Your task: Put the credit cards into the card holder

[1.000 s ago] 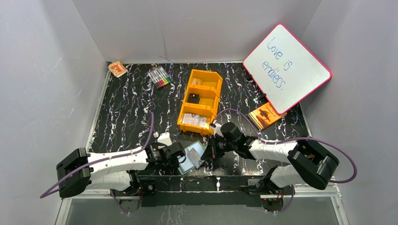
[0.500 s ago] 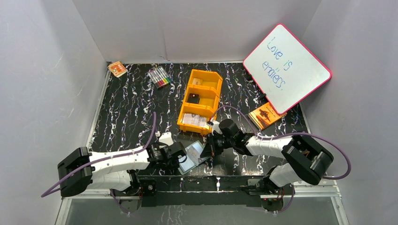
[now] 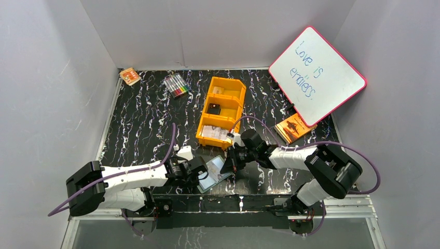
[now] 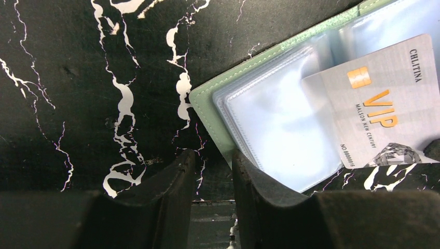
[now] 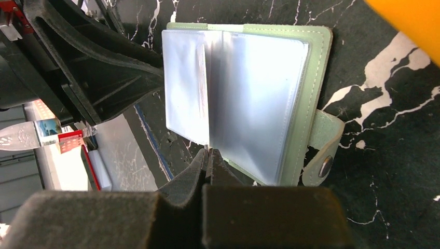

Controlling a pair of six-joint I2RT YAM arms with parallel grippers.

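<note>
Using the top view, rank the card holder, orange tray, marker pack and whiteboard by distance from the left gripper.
From the left gripper:
1. card holder, beside its fingers
2. orange tray, mid-table
3. marker pack, far side, left
4. whiteboard, far right

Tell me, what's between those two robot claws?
The open green card holder lies between the left gripper and right gripper, which pinches a VIP card over it; the top view shows this.
</note>
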